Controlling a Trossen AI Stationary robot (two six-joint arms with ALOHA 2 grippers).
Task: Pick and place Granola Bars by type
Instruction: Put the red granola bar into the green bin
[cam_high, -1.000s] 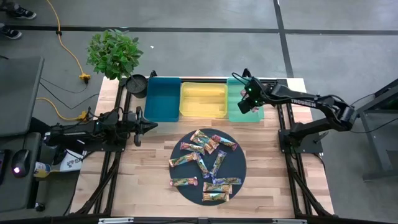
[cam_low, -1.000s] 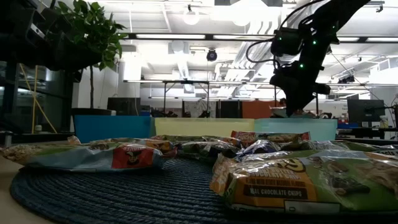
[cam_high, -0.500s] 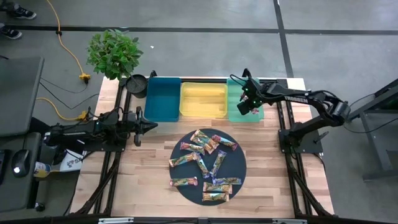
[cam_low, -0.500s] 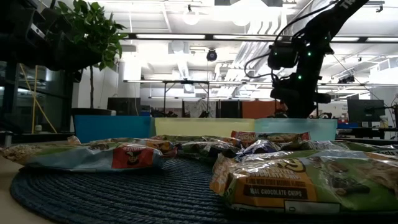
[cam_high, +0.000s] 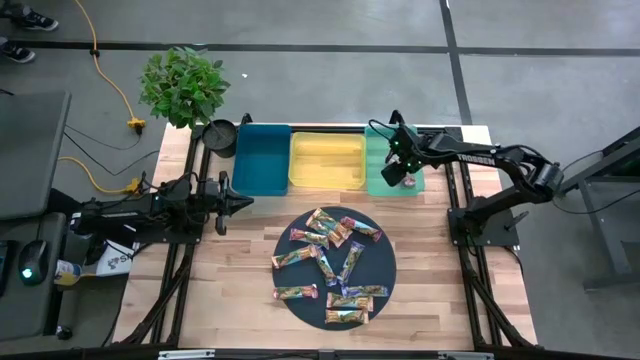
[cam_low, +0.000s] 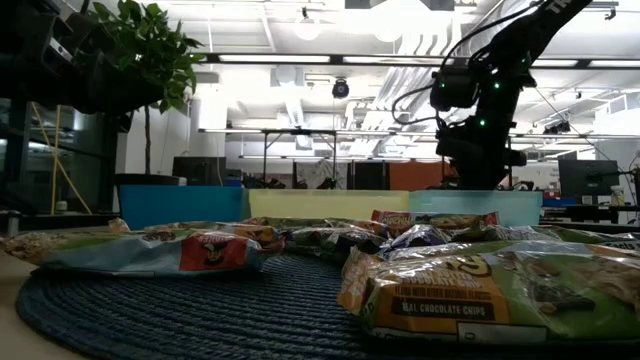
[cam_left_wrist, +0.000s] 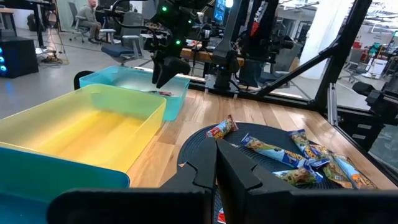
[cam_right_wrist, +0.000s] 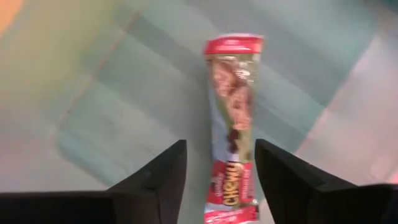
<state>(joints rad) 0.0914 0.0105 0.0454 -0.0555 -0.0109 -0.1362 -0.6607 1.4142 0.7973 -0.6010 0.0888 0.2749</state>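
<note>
Wooden desk (cam_high: 240, 260) carrying a round dark woven mat (cam_high: 300, 275) near its middle, on which lies a loose heap of Granola Bars (cam_high: 330, 262) in mixed wrappers, some overlapping, none stacked neatly. Along the far edge of the desk stand three long bins side by side, touching: teal bin (cam_high: 262, 160), yellow bin (cam_high: 327, 162), green bin (cam_high: 378, 180). Right claw (cam_high: 398, 176) hangs over the green bin, pointing down into it; its two dark fingers (cam_right_wrist: 155, 180) stand apart with a clear gap. One red-wrapped bar (cam_right_wrist: 234, 118) shows in that gap, below the fingertips against the green bin's floor, touched by neither finger; whether it already rests on the floor cannot be told. Left claw (cam_high: 238, 202) waits at the left side of the desk, beside the teal bin, pointing toward the middle, fingers closed together and empty. A potted plant (cam_high: 183, 86) stands at the far left corner of the desk.
</note>
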